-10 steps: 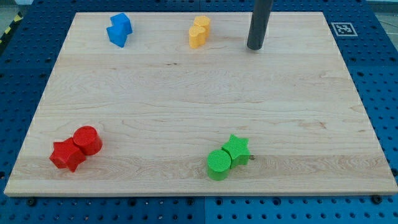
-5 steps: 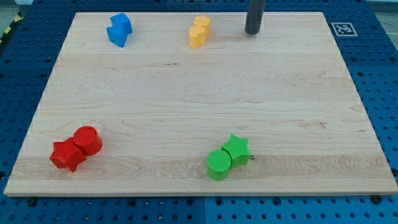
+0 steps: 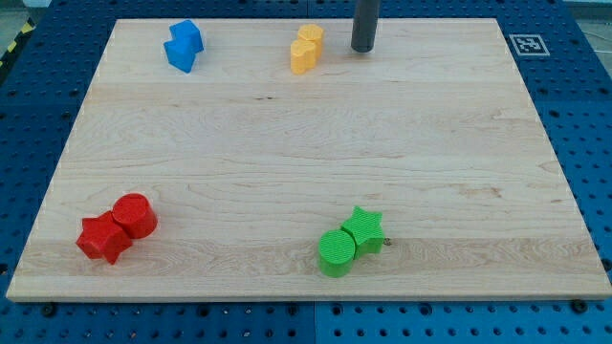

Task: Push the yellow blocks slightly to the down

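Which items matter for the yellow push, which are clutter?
In play: pair of yellow blocks at the view's top; my tip just to their right, apart.
Clutter: blue blocks, red blocks, green cylinder, green star.

Dark rod upright at the view's top, my tip (image 3: 363,49) down on the surface.

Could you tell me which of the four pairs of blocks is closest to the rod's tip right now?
The yellow blocks, at the view's top: my tip stands just to their right, not touching. The blue, red and green pairs are much farther off.
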Robot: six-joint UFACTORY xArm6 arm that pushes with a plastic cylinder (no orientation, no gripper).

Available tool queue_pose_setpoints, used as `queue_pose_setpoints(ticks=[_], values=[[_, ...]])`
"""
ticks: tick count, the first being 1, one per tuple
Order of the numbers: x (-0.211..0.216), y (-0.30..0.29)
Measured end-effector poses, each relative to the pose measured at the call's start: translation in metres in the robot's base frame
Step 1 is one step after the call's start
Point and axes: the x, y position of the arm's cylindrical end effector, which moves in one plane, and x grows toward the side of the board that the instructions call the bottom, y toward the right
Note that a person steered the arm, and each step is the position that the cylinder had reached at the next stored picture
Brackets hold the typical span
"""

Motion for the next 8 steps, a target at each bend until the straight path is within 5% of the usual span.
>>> queue_pose_setpoints(ticks=[8], values=[[-0.029,-0.017]])
